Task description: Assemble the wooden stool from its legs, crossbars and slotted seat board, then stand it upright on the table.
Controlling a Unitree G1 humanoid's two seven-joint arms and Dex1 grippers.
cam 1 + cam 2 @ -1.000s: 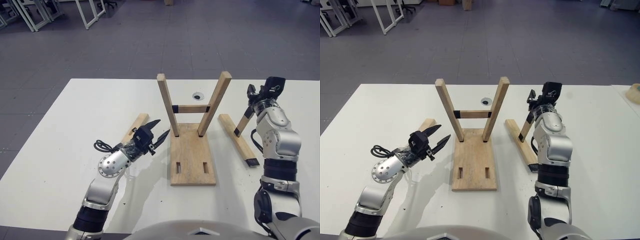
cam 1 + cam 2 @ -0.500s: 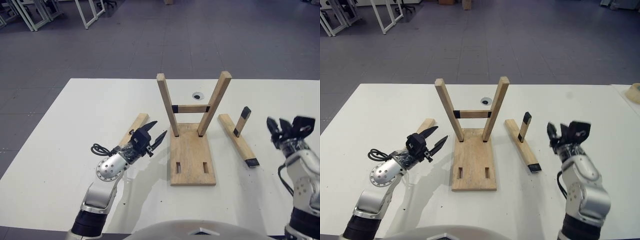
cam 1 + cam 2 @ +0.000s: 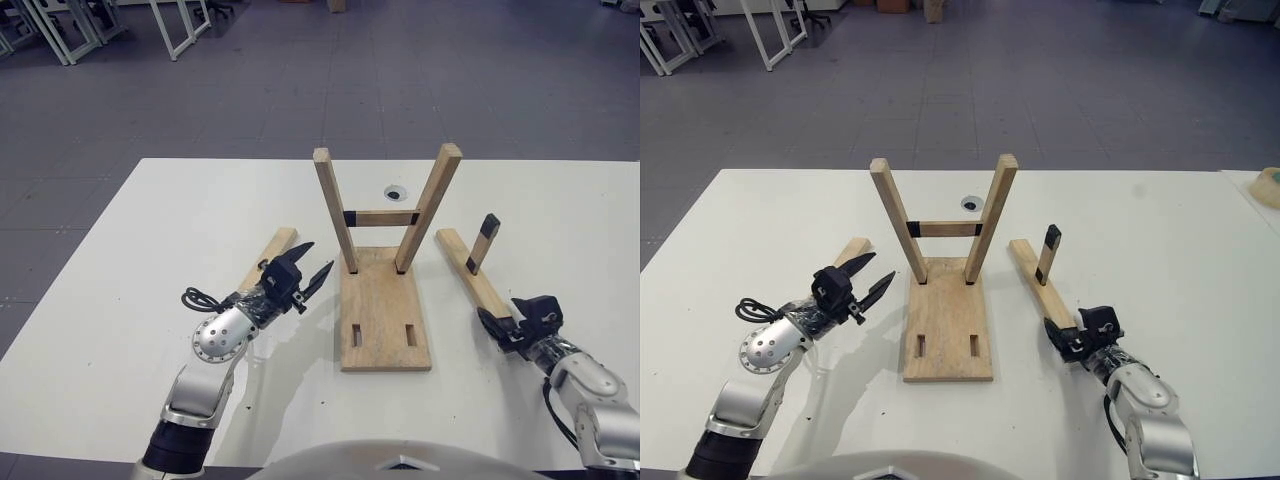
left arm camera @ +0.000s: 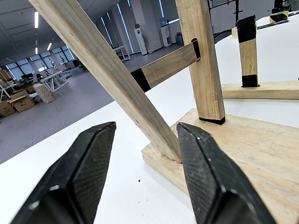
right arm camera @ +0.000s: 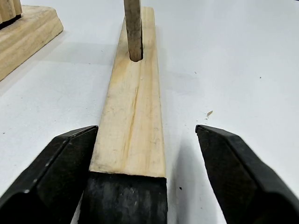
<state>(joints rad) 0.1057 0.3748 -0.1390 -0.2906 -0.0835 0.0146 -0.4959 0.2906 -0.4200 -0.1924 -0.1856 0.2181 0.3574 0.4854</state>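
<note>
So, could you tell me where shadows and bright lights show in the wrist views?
Right wrist view: a soft shadow lies on the table beside the loose leg, away from the seat board. Left wrist view: ceiling strip lights glow behind.

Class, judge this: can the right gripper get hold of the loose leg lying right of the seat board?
Probably yes: the open right gripper straddles the black-capped near end of the loose leg, with nothing between them.

Seat board (image 3: pixel 385 330) flat, two legs (image 3: pixel 337 212), crossbar (image 3: pixel 385 217) upright, loose legs (image 3: pixel 486 294) either side
</note>
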